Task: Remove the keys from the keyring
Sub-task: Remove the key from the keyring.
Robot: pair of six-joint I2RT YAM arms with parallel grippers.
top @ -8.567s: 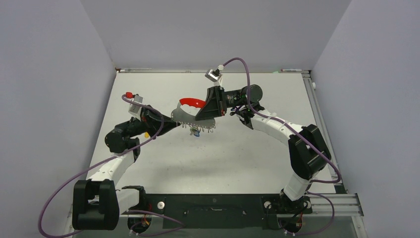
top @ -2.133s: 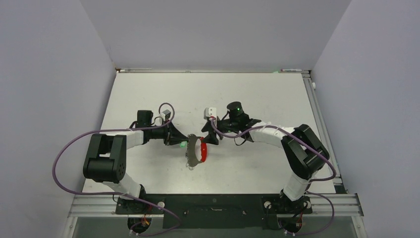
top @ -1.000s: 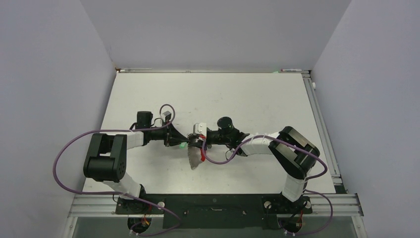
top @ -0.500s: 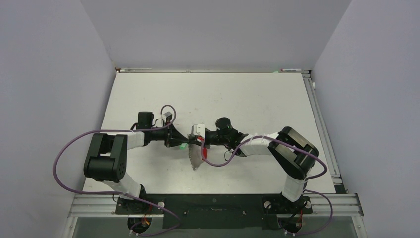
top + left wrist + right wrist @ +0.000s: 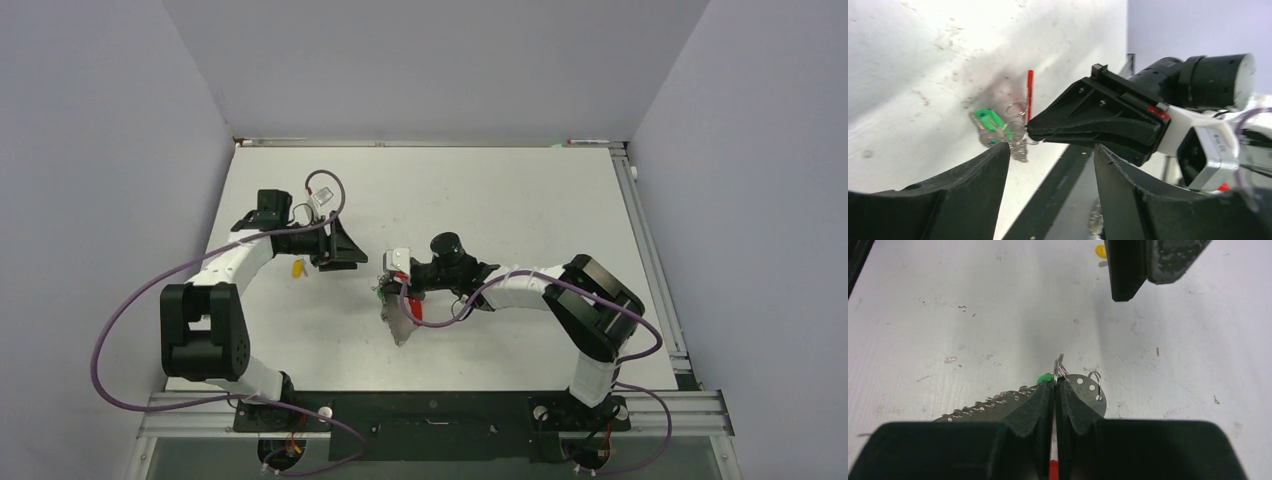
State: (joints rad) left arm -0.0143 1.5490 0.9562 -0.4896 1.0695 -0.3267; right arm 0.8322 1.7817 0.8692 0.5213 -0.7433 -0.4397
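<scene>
Left hand: half a second ago it was tip to tip with the right hand at the keyring. It now sits back and to the left, well apart from it. Fingers spread wide, nothing between them in the left wrist view.

Yellow-tagged key: on the counter, lying free just beside the left hand on its outer side. Already on the counter in the earliest frame. The right wrist view shows the yellow tag at the top edge, next to the left hand's fingers.

Right hand: nearly where it was, low over the middle of the counter. Fingers pinched tight on the keyring, at a small wire loop on the upper edge of its perforated metal plate. The plate slants down to the near side, as before. Cannot tell whether it touches the counter.

Red strap: runs beside the plate, under the right hand.

Green-tagged key: hangs on the keyring just beside the right hand's fingertips, with a few small silver keys bunched below it.
</scene>
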